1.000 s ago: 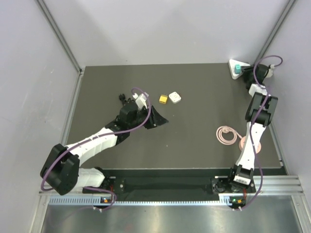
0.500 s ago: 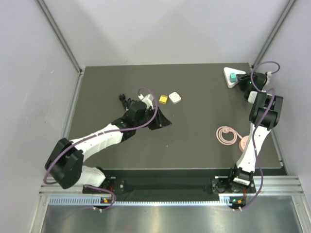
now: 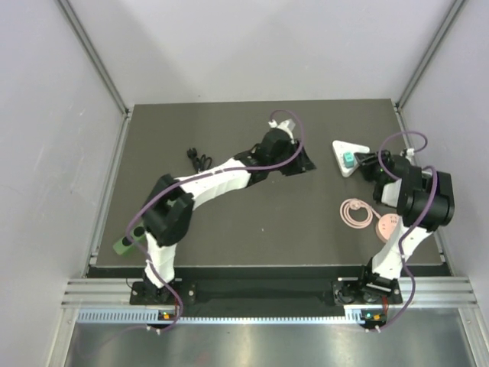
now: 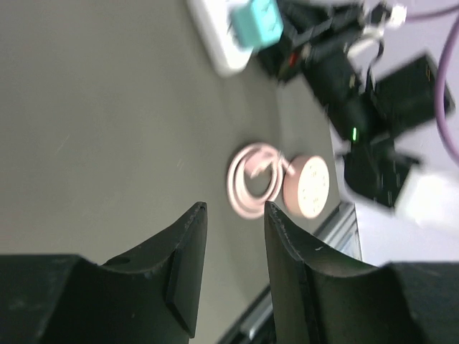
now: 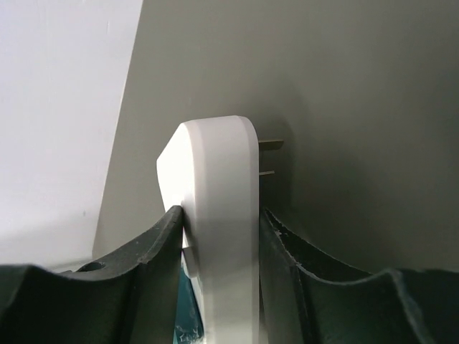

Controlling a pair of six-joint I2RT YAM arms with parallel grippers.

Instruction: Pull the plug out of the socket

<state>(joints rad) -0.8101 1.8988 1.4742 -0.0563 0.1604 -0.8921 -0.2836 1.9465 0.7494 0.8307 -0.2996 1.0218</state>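
right gripper [image 5: 219, 218] is clamped on the socket [image 5: 219, 172], one finger on each flat face, so in the wrist view the white block is seen edge-on between them. two metal prongs [image 5: 271, 145] poke out of its right-hand face. a bit of the teal plug [image 5: 191, 304] peeks out low on the other side, right by the left finger.

from the top camera the plug [image 3: 348, 159] sits on the socket [image 3: 341, 147], seated in it as far as one can tell, right in front of the right gripper [image 3: 367, 161], on the right side of the table [image 3: 229, 222].

left gripper [image 4: 233, 222] has its fingers a little apart with nothing between them, over bare table. its camera looks across at the socket [image 4: 222, 43] and plug [image 4: 258, 21] at the top of its view, a bit blurry. from above the left gripper [image 3: 303, 162] is near the socket on its left, not touching it.

nearer the robot's bases than the socket lie a pink cable coil [image 3: 355, 212] and a round pink disc [image 3: 387, 225], right up against each other. a small black cable [image 3: 200, 160] lies well off to the left.
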